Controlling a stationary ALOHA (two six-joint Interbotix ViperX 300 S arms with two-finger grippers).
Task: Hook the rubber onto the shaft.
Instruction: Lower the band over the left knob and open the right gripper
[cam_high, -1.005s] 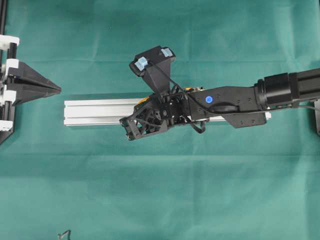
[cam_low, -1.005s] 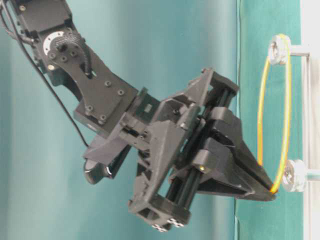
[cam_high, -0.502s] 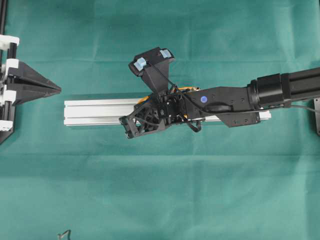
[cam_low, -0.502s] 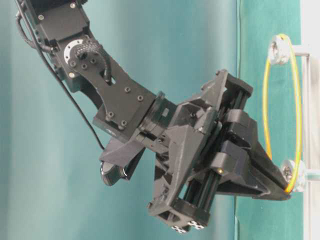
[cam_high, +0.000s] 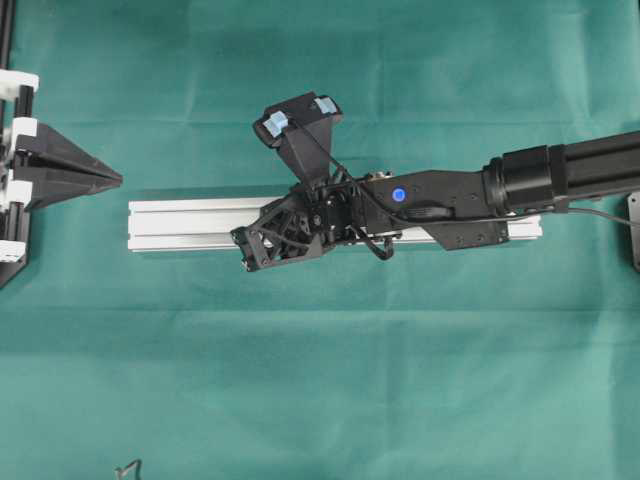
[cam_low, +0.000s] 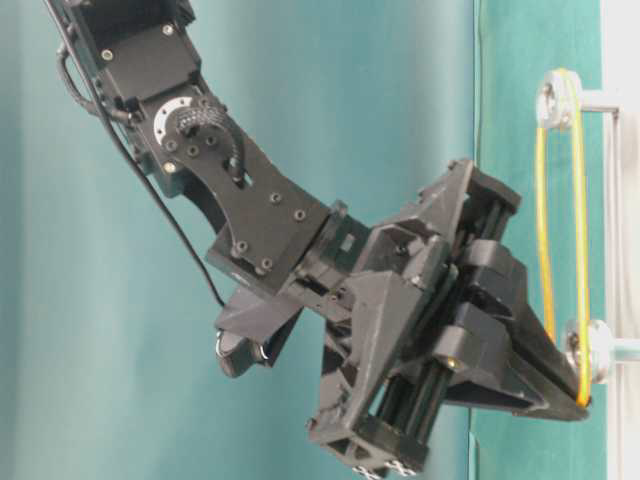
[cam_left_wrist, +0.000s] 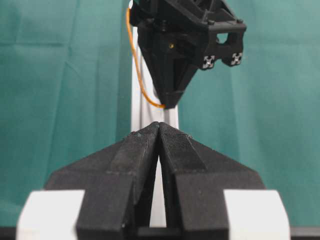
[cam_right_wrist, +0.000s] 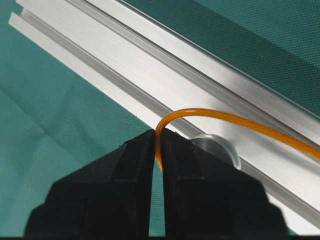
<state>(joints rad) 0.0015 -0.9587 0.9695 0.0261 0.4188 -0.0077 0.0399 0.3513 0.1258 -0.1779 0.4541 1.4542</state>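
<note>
Right gripper (cam_right_wrist: 157, 150) over the silver rail (cam_high: 190, 225), jaws pinched tight on the rubber (cam_low: 560, 225) (thin orange loop). The loop runs taut from the rail's upper shaft (cam_low: 555, 98) past the lower shaft (cam_low: 590, 350) to the fingertips. Left gripper (cam_left_wrist: 159, 131) sits off the rail's end, jaws closed, holding nothing.

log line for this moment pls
right tool: shut on rubber | rubber: round upper shaft, stretched to lower shaft | left tool: shut, idle

A robotics lab bench: green cloth (cam_high: 320, 380) covers the table under an aluminium rail (cam_high: 190, 225).
</note>
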